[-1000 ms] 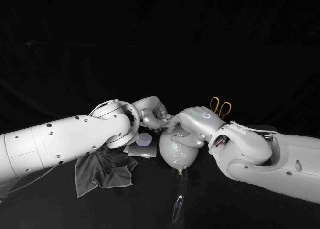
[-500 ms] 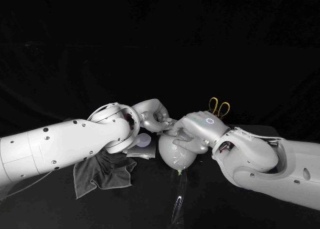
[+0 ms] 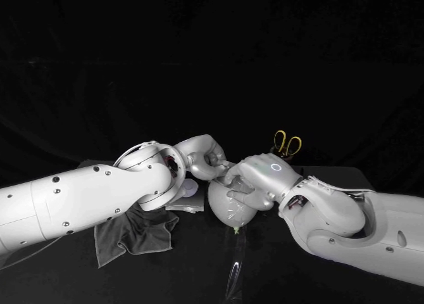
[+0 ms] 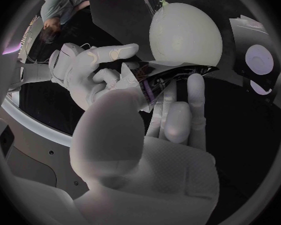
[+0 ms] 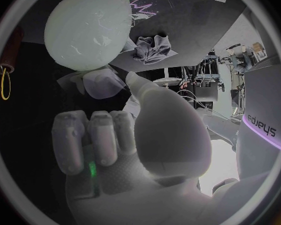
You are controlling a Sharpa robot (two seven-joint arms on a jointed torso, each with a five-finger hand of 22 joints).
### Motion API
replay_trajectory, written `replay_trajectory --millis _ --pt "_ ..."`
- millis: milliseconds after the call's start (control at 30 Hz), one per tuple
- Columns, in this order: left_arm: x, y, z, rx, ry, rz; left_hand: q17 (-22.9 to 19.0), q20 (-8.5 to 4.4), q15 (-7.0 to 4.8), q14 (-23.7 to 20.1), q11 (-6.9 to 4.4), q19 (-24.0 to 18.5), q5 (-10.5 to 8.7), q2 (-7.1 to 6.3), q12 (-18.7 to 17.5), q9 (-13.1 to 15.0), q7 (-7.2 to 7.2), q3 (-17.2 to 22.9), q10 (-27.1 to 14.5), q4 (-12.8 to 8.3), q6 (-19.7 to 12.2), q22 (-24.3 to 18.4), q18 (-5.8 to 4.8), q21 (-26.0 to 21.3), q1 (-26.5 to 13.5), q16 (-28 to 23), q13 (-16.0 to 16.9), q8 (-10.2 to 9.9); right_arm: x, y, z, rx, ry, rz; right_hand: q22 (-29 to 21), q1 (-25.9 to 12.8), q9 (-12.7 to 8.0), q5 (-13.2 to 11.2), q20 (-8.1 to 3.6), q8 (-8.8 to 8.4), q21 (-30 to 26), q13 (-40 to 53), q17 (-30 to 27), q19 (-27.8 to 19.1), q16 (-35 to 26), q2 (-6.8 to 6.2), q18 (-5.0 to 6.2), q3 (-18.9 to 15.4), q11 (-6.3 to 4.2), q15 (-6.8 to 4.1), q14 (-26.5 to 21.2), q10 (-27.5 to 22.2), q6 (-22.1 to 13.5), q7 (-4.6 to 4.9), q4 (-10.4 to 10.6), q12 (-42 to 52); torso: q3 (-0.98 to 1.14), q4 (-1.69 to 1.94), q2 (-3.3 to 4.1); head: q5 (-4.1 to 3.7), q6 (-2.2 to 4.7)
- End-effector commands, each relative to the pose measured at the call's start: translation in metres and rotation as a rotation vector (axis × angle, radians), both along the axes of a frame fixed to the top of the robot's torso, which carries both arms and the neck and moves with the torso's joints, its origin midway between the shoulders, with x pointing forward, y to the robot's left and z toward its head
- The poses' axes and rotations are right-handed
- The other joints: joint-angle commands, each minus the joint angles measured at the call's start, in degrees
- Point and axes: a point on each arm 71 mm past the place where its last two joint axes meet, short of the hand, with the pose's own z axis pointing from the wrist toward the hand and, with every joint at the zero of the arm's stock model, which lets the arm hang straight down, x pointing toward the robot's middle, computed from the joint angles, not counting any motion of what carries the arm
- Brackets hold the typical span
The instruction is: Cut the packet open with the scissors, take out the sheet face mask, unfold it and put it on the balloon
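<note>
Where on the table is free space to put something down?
Crowded at the centre: the left hand and right hand hold a dark packet at the balloon, with more packets and grey cloth beside it. Bare table: the near strip between grey cloth and right arm, but a shiny streak lies there.

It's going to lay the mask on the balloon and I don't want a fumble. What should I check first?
1. Mask out of packet: not yet; the packet is up between the hands, and more packets lie aside.
2. Left hand grip: ok; it pinches the packet.
3. Right hand grip: cannot tell; its fingers are at the packet's end.
4. Mask unfolded: not yet.
5. Balloon beneath the hands: ok.
6. Scissors clear: ok; they lie beyond the hands.
</note>
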Motion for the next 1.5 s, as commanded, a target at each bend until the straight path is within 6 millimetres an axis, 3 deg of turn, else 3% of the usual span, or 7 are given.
replay_trajectory --millis 33,200,1033,1333,1500 --pt "-0.001 -0.002 0.002 -0.007 -0.014 -0.003 0.02 -0.52 -0.46 0.03 -1.11 -0.01 0.16 0.59 0.19 3.02 0.13 0.24 1.38 -0.17 0.44 0.03 0.86 0.31 0.21 0.22 0.01 0.91 0.000 0.001 0.002 0.023 -0.044 0.001 15.09 -0.08 -0.55 -0.10 -0.22 -1.02 0.33 15.06 15.10 6.01 0.27 -0.59 -0.80 0.07 0.80 -0.03 6.45 6.26 -1.63 0.77 0.41 0.35 0.00 0.02 0.03 -0.32 0.20" --pt "-0.002 -0.002 0.001 -0.007 -0.014 -0.002 0.02 -0.52 -0.46 0.03 -1.11 -0.01 0.16 0.59 0.19 3.02 0.13 0.24 1.38 -0.17 0.44 0.03 0.86 0.31 0.21 0.22 0.01 0.91 0.003 0.002 -0.001 0.014 -0.041 -0.007 15.09 -0.08 -1.18 -0.12 0.31 -2.08 0.33 15.06 15.10 6.01 0.27 -0.97 -0.80 -0.11 1.49 0.63 6.45 6.26 -2.82 1.49 0.70 0.35 -0.02 0.03 -0.01 -0.59 0.37" --pt "-0.001 -0.003 0.001 -0.010 -0.015 -0.001 0.23 -0.53 -0.46 0.09 -1.10 -0.01 0.16 0.55 0.17 3.05 0.15 0.36 1.38 -0.26 0.43 0.05 0.86 0.36 0.14 0.28 -0.02 0.93 0.015 0.014 -0.017 -0.087 0.008 -0.054 15.04 -0.69 -1.64 -0.16 0.75 -2.70 0.19 15.06 15.10 5.93 0.27 -0.85 -0.76 -0.61 1.63 0.90 6.45 6.26 -2.98 1.54 1.72 0.35 0.01 0.05 -0.02 -0.80 0.38" --pt "-0.002 -0.004 0.001 -0.010 -0.012 -0.004 0.37 -0.53 -0.46 0.14 -1.11 0.00 0.16 0.57 0.19 3.07 0.15 0.43 1.43 -0.28 0.45 0.06 0.86 0.38 0.09 0.33 -0.02 0.96 0.018 0.018 -0.017 -0.097 -0.001 -0.059 15.07 -0.68 -2.09 -0.13 0.91 -3.53 0.26 15.06 15.10 5.96 0.27 -0.08 -0.78 -0.44 1.79 1.03 6.45 6.26 -3.83 1.77 2.22 0.35 0.01 0.05 0.00 -0.91 0.39" --pt "-0.002 -0.005 0.001 -0.010 -0.011 -0.004 0.37 -0.53 -0.46 0.14 -1.11 0.00 0.16 0.57 0.19 3.07 0.15 0.43 1.43 -0.28 0.45 0.06 0.86 0.38 0.09 0.33 -0.02 0.96 0.018 0.019 -0.018 -0.102 0.001 -0.058 15.09 -1.21 -2.15 -0.08 1.06 -3.34 0.33 15.06 15.10 6.01 0.27 1.61 -0.80 0.30 1.87 1.15 6.45 6.26 -2.79 1.80 3.14 0.35 -0.01 0.01 -0.01 -1.06 0.35"
